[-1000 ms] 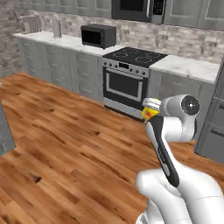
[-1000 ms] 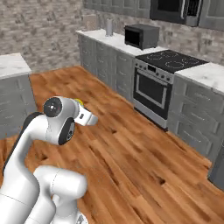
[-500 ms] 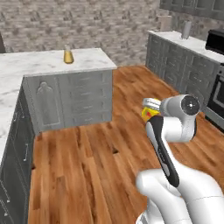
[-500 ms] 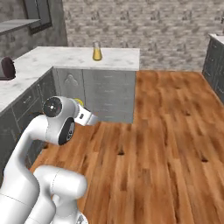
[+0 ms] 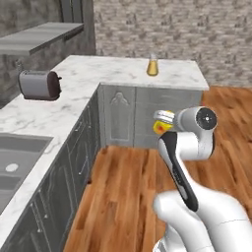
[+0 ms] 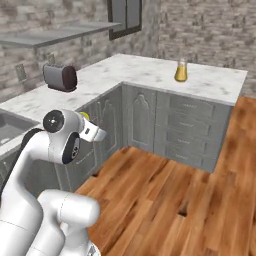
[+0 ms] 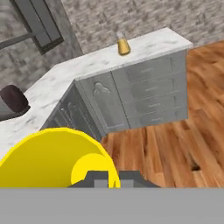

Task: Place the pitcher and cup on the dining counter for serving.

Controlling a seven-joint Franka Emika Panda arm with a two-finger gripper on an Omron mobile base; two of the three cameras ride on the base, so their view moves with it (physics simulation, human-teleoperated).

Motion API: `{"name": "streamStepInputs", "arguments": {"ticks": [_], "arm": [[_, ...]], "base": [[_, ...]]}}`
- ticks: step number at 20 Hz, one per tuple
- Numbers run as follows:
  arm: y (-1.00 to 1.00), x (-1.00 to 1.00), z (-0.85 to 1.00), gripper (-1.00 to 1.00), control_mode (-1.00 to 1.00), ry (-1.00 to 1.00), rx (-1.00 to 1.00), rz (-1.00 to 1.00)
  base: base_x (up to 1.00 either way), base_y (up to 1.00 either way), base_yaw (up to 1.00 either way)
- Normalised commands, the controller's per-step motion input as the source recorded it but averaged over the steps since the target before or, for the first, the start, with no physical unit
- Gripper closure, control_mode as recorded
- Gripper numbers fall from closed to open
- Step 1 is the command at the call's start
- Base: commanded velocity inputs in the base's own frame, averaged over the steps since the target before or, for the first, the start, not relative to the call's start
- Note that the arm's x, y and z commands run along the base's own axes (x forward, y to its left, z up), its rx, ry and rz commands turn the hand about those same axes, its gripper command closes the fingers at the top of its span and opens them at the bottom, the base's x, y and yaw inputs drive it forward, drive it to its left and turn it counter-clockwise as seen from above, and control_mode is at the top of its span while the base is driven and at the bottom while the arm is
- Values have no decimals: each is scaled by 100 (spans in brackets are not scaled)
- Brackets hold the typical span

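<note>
The pitcher point(image 5: 153, 66), a clear carafe with amber liquid, stands upright near the far edge of the dining counter point(image 5: 182, 75), a white marble top on grey panelled cabinets. It also shows in the right base view as the pitcher point(image 6: 181, 71) on the counter point(image 6: 215, 82), and in the hand view as the pitcher point(image 7: 123, 45) on the counter point(image 7: 162, 41). My gripper point(image 5: 161, 119) is shut on the cup point(image 5: 160, 127), a yellow tumbler with a red mark, held in the air well short of the counter. In the hand view the cup point(image 7: 48, 157) looms large at lower left, above the gripper point(image 7: 107, 177).
A dark toaster point(image 5: 39, 84) sits on the marble worktop to the left, with a sink point(image 5: 15, 162) nearer me. Grey drawers point(image 6: 185, 125) face the wood floor point(image 5: 128, 187), which lies open between me and the counter. A shelf point(image 5: 39, 37) hangs on the brick wall.
The whole picture has swung from the stove wall to the island counter, so the base has turned. The cup has stayed in my shut gripper, and the arm's pose is the same.
</note>
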Motion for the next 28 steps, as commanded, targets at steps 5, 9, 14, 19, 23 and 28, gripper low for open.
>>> {"name": "streamStepInputs", "arguments": {"ticks": [5, 9, 14, 19, 23, 28], "arm": [[0, 0, 0, 100, 100, 0, 0, 0], [0, 0, 0, 100, 100, 0, 0, 0], [0, 0, 0, 100, 100, 0, 0, 0], [0, 0, 0, 100, 100, 0, 0, 0], [0, 0, 0, 100, 100, 0, 0, 0], [0, 0, 0, 100, 100, 0, 0, 0]], "base": [[100, -62, 7], [100, -57, -16], [100, -49, -21], [100, -76, -27], [100, -71, -27], [92, -54, -8]]}}
